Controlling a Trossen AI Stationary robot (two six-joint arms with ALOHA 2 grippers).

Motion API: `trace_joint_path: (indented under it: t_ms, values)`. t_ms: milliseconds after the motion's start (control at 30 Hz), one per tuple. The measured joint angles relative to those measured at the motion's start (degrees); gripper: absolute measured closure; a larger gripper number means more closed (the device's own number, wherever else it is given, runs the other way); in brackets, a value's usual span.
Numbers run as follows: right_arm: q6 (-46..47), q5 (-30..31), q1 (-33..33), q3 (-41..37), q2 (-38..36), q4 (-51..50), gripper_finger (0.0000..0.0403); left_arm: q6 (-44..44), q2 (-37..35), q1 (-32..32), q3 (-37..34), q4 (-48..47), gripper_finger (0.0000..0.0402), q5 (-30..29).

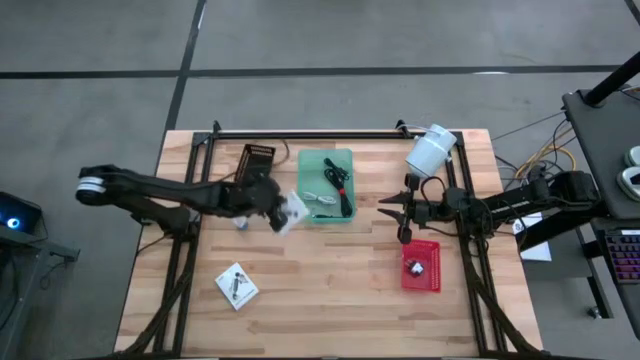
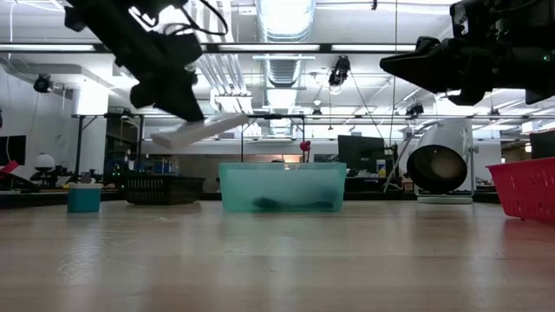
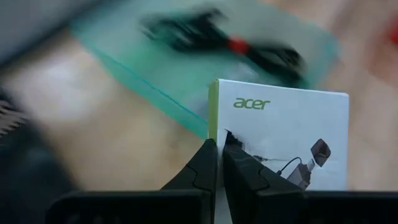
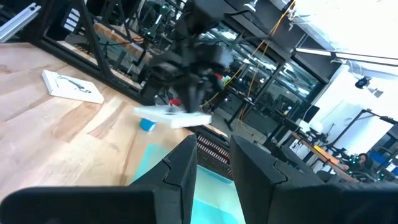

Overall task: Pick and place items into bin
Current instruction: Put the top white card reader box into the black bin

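My left gripper (image 1: 278, 205) is shut on a white square packet (image 1: 294, 208) with dark print, just left of the green bin (image 1: 345, 158). In the low view the packet (image 2: 198, 131) hangs in the air, tilted. The bin (image 2: 282, 186) holds a black coiled cable (image 1: 340, 185) and a pale grey cable (image 1: 318, 197). A second white packet (image 1: 237, 285) lies flat on the table nearer the front. My right gripper (image 1: 392, 208) hovers mostly shut, right of the bin and above the table (image 2: 408, 65). No tiny dark cube shows. My left gripper pinches the packet between its two fingers (image 3: 202, 165) at one edge, beside the green stripe (image 3: 213, 118). The fingers come slanting down from the table's left. The packet (image 3: 280, 134) is lifted clear of the table and slants, its free end higher in the low view.
A large white cylinder (image 1: 430, 150) lies at the far right of the table. A red basket (image 1: 421, 265) sits below my right gripper. A black mesh basket (image 1: 257, 158) stands far left of the bin, and a small blue cup (image 1: 240, 222) sits under my left arm.
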Motion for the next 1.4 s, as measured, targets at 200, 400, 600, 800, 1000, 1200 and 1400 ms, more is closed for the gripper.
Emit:
trace_joint_path:
  t_ms: [200, 400, 600, 800, 1000, 1200, 1400]
  values:
    - [0.0, 0.0, 0.0, 0.0, 0.0, -0.2, 0.0319, 0.0, -4.5, 3.4, 0.2, 0.5, 0.04, -15.2]
    - [0.0, 0.0, 0.0, 0.0, 0.0, -0.2, 0.0319, 0.5, -6.9, 11.4, -0.4, -0.7, 0.04, -20.2]
    - [-0.2, 0.0, 0.0, 0.0, 0.0, -0.7, 0.0319, 0.5, -5.9, 21.1, -0.8, -3.0, 0.04, -18.1]
    - [-0.4, 0.0, 0.0, 0.0, 0.0, -0.9, 0.0319, 1.6, -4.9, 28.2, -0.5, -3.1, 0.04, -16.3]
    - [-0.6, 0.0, 0.0, 0.0, 0.0, -1.0, 0.0319, 1.5, -1.6, 31.9, -0.9, -4.0, 0.04, -13.0]
    - [-0.6, 0.0, 0.0, 0.0, 0.0, -1.0, 0.0319, 1.5, 3.8, 34.3, -0.6, -3.5, 0.04, -11.9]
    - [-0.7, 0.0, 0.0, 0.0, 0.0, -1.0, 0.0319, 1.5, 6.4, 36.1, 0.3, -3.3, 0.04, -10.4]
